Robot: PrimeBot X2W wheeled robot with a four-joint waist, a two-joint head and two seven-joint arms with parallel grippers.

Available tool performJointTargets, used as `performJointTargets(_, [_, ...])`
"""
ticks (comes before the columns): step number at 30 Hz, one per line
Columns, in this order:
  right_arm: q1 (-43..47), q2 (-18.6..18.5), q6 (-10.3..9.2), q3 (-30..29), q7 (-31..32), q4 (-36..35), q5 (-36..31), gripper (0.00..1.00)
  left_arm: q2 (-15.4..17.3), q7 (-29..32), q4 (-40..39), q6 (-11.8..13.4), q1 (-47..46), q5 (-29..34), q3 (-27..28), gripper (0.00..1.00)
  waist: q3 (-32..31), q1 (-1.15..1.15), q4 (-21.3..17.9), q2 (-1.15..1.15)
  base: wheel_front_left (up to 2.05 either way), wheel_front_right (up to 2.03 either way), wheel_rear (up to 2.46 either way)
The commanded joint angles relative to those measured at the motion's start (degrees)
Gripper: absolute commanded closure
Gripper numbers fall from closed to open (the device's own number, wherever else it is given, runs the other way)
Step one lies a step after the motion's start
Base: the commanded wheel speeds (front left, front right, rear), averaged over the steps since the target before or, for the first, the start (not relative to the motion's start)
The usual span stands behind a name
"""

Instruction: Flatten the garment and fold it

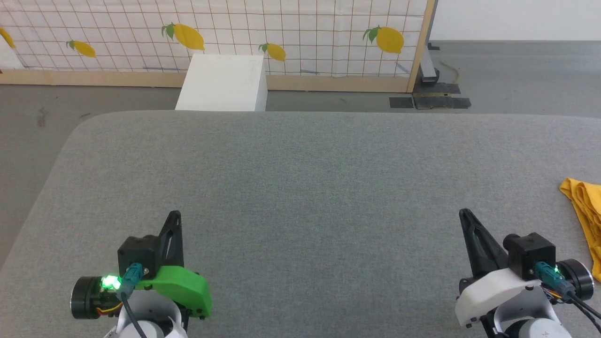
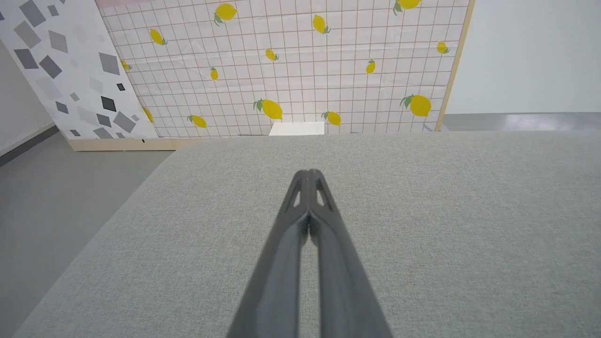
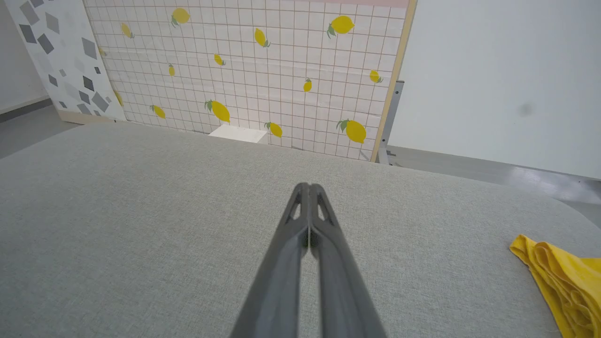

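Grey table [image 1: 300,188] carries the bunched garment [image 1: 586,209] right of the right tool [image 1: 464,215], pinched together like the left tool [image 1: 174,217].

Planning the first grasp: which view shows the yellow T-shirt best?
The right wrist view: the garment lies bunched at its lower right, folds clear, though cut off. The head view catches a narrower strip at the right edge.

Free passage over middle and left of grey table [image 1: 300,188]. Bunched yellow garment [image 1: 587,206] in the way at right edge. White box [image 1: 220,84] on floor beyond far edge, well apart.
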Motion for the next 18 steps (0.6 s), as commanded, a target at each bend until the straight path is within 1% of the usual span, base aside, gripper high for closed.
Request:
performJointTargets(1, [-0.9, 0.1, -0.09, 0.1, 0.0, -0.4, -0.3, 1.0, -0.2, 0.1, -0.3, 0.4, 0.9, 0.7, 0.2, 1.0, 0.0, 0.0, 0.0, 0.0, 0.0, 0.0, 0.0])
performJointTargets(18, [-0.9, 0.1, -0.09, 0.1, 0.0, -0.4, -0.3, 1.0, -0.2, 0.1, -0.3, 0.4, 0.9, 0.7, 0.2, 1.0, 0.0, 0.0, 0.0, 0.0, 0.0, 0.0, 0.0])
